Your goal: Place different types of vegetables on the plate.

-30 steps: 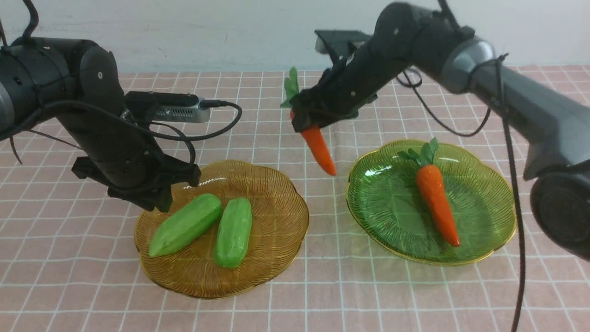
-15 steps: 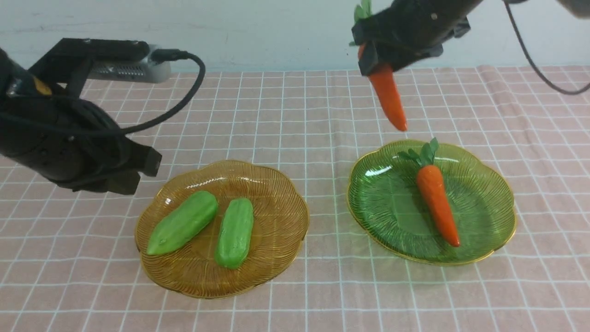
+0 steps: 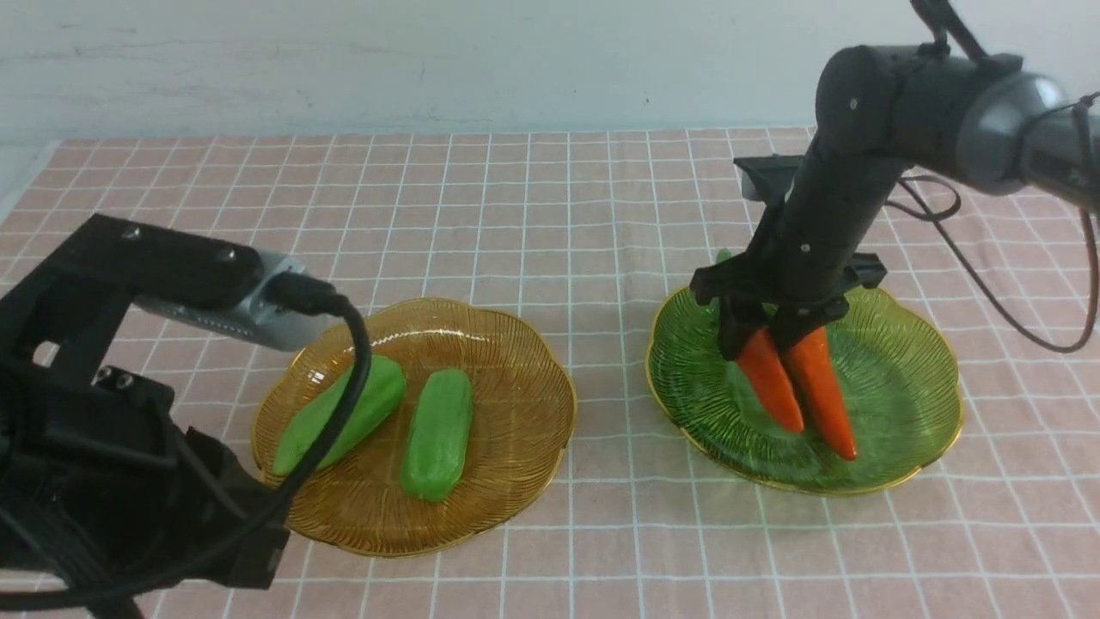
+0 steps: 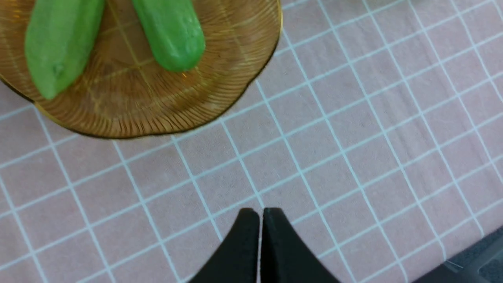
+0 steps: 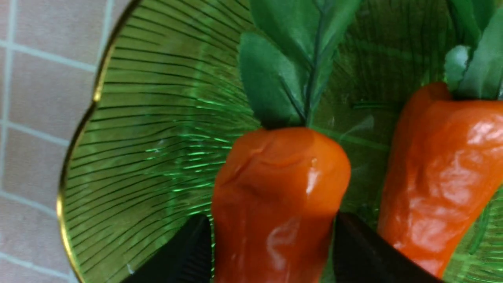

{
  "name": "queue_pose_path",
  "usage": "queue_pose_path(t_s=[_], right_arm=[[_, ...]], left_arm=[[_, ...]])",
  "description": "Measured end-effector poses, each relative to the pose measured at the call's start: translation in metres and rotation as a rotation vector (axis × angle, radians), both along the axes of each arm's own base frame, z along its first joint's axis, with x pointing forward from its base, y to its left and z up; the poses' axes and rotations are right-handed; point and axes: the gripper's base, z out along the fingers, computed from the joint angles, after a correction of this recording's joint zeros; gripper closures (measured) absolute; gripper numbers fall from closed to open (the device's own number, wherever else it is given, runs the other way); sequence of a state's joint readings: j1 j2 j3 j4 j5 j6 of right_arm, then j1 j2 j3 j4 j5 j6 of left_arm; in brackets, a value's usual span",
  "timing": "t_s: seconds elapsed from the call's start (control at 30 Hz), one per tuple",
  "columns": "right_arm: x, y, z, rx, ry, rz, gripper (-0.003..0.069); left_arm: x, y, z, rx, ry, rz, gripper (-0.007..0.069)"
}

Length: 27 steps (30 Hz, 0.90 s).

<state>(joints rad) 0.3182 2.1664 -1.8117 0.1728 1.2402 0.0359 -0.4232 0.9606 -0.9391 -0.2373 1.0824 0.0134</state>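
Carrot (image 3: 771, 389) in right hand (image 3: 761, 337) is beside second carrot (image 3: 822, 394) on green plate (image 3: 913, 414).

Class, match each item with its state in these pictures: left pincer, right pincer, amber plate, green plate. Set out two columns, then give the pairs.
Column 1:
1. left pincer
2. right pincer
3. amber plate
4. green plate

Column 2:
A. lies under two carrots
B. shut, empty, over the checked cloth
C. carries two cucumbers
D. closed on one carrot

Pairs: 1-B; 2-D; 3-C; 4-A
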Motion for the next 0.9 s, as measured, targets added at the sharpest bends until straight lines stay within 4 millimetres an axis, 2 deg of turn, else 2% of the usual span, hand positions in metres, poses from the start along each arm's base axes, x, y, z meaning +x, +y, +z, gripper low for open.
queue_pose_path(t_s=[0.1, 0.2, 0.3, 0.37, 0.4, 0.43, 0.5, 0.57, 0.6, 0.67, 0.73, 0.77, 0.8, 0.83, 0.87, 0.9], right_arm=[[0.001, -0.002, 0.0, -0.021, -0.008, 0.003, 0.0224], [0.0, -0.007, 0.009, -0.059, -0.049, 0.039, 0.0137], [-0.007, -0.011, 0.045, -0.051, -0.133, 0.057, 0.0122], [-0.019, -0.014, 0.082, -0.03, -0.214, 0.057, 0.0153], [-0.022, -0.015, 0.09, -0.025, -0.233, 0.056, 0.0163], [-0.029, -0.018, 0.108, -0.013, -0.274, 0.054, 0.0186], [-0.058, -0.026, 0.164, 0.036, -0.4, 0.047, 0.0276], [-0.089, -0.036, 0.209, 0.075, -0.51, 0.042, 0.0366], [-0.113, -0.044, 0.238, 0.098, -0.587, 0.039, 0.0423], [-0.163, -0.06, 0.275, 0.132, -0.697, 0.035, 0.0548], [-0.202, -0.073, 0.289, 0.149, -0.761, 0.032, 0.0627], [-0.228, -0.082, 0.293, 0.16, -0.811, 0.027, 0.065], [-0.242, -0.087, 0.294, 0.169, -0.857, 0.021, 0.0659], [-0.255, -0.092, 0.289, 0.172, -0.889, 0.016, 0.0666], [-0.283, -0.103, 0.287, 0.186, -0.997, 0.002, 0.0671], [-0.293, -0.107, 0.276, 0.185, -1.03, -0.002, 0.0671]], left_arm=[[-0.005, 0.002, -0.002, -0.004, 0.007, 0.008, 0.0628], [-0.008, 0.003, -0.001, -0.007, 0.001, 0.006, 0.0628], [-0.008, 0.003, -0.001, -0.008, 0.0, 0.006, 0.0628], [-0.008, 0.003, -0.001, -0.008, 0.0, 0.006, 0.0628], [-0.008, 0.003, -0.001, -0.007, 0.0, 0.006, 0.0628], [-0.008, 0.003, -0.001, -0.01, 0.001, 0.011, 0.0628], [-0.008, 0.003, -0.001, -0.011, -0.001, 0.013, 0.0628], [-0.007, 0.003, -0.001, -0.015, -0.01, 0.016, 0.0628], [-0.007, 0.003, 0.0, -0.019, -0.021, 0.018, 0.0628], [-0.005, 0.002, 0.001, -0.026, -0.035, 0.022, 0.0628], [-0.004, 0.002, 0.002, -0.036, -0.056, 0.027, 0.0628], [-0.003, 0.002, 0.003, -0.042, -0.068, 0.031, 0.0628], [-0.002, 0.001, 0.004, -0.048, -0.08, 0.034, 0.0628], [-0.001, 0.001, 0.004, -0.054, -0.092, 0.037, 0.0628], [0.0, 0.001, 0.005, -0.058, -0.1, 0.039, 0.0628], [0.001, 0.001, 0.005, -0.063, -0.111, 0.042, 0.0628]])
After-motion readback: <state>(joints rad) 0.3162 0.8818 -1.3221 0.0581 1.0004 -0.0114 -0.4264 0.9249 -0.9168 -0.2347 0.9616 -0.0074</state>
